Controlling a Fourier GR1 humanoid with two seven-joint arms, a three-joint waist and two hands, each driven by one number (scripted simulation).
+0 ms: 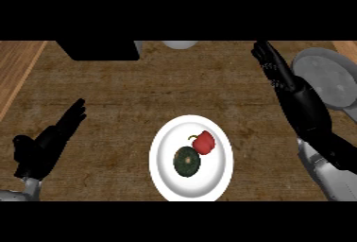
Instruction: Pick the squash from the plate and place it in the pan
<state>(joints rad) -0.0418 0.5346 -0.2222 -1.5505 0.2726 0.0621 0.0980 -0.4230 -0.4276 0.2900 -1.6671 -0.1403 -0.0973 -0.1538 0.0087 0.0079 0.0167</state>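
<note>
A dark green round squash (187, 161) lies on a white plate (169, 182) near the counter's front middle, touching a red bell pepper (204, 142) just behind it. The grey pan (327, 80) sits at the right, partly hidden by my right arm. My right hand (293, 90) stretches up along the pan's left side, fingers straight and open, well away from the squash. My left hand (49, 142) rests open at the lower left, fingers up, holding nothing.
A black box-like object (97, 49) stands at the back left, with a white rounded object (180, 44) beside it at the back edge. A lighter wooden strip (17, 71) runs along the left side of the brown counter.
</note>
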